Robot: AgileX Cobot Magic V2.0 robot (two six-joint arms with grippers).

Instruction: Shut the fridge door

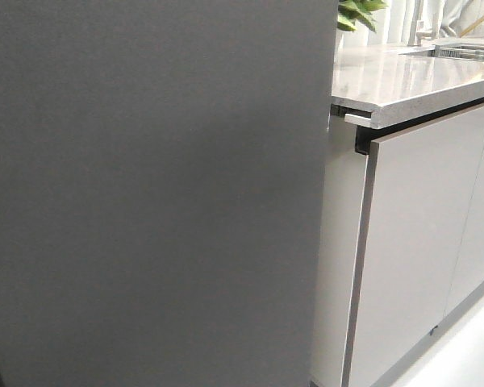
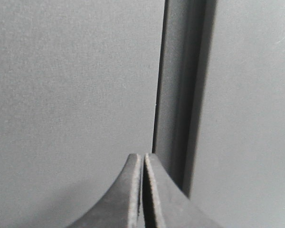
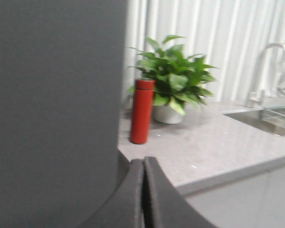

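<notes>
- Fridge door (image 1: pixel 145 193), matte dark grey, fills the left of the front view, near the camera and beside the counter (image 1: pixel 411 81).
- Left gripper (image 2: pixel 143 161), fingers pressed together, sits at the door's edge seam; probably the closing push is finishing, needing gentle forward pressure.
- Right gripper (image 3: pixel 143 166), likewise pressed together, holds nothing.

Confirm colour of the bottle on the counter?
Red. The bottle shows best in the right wrist view, standing beside the potted plant.
</notes>
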